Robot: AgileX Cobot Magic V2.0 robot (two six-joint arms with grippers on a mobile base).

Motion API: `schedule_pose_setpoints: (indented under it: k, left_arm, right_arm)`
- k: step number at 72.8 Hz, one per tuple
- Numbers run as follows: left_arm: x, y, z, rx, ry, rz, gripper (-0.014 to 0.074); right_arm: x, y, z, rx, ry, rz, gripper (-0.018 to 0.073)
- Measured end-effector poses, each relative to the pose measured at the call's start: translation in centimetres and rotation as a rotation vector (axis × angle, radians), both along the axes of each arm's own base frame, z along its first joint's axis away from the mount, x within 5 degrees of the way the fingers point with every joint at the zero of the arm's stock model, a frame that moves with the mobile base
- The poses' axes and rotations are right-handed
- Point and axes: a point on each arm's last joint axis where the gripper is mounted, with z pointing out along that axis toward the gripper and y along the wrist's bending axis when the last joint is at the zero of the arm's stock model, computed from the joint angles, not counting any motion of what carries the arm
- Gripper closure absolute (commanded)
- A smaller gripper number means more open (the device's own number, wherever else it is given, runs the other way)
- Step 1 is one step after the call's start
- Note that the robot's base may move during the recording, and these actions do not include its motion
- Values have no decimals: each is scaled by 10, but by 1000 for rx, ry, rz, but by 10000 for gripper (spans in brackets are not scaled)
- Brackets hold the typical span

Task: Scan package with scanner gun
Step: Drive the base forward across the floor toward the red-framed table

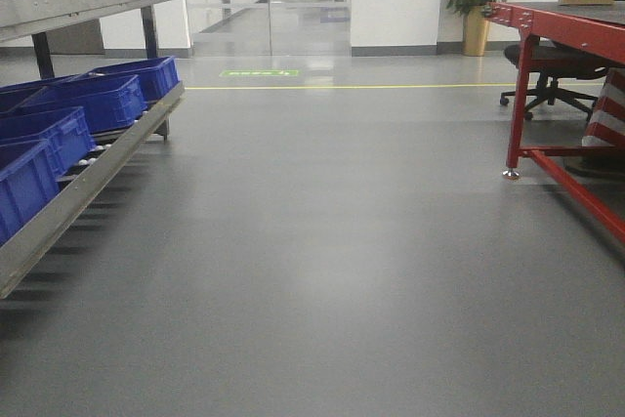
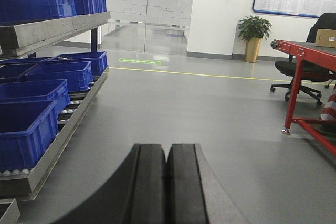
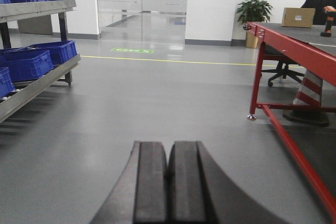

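Nearest you, at the bottom centre of each wrist view, the left gripper and the right gripper have their dark jaws pressed flat together with nothing between them, so both are closed and empty. The package sits far off in the upper right of the frame, on the far end of the red-framed tabletop. The scanner gun is near it at the right edge of the frame, apart from it and too small for you to tell how it is set down. Expect the package to be light, stiff cardboard that may slide on the tabletop if you nudge it. A small pale label shows on the face toward you, so leave that face uncovered and steady the box only by its plain sides. The scanner gun is likely hard, smooth plastic, so close around its dark handle, clear of the orange head.
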Motion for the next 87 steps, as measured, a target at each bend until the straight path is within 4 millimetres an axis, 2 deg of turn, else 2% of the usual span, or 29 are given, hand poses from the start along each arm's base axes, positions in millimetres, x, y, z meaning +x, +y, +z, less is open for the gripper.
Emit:
schedule_pose_setpoints:
  k: [87]
  left_arm:
    - [0, 0, 0, 0, 0, 0, 707]
  right_arm:
    - [0, 0, 0, 0, 0, 0, 728]
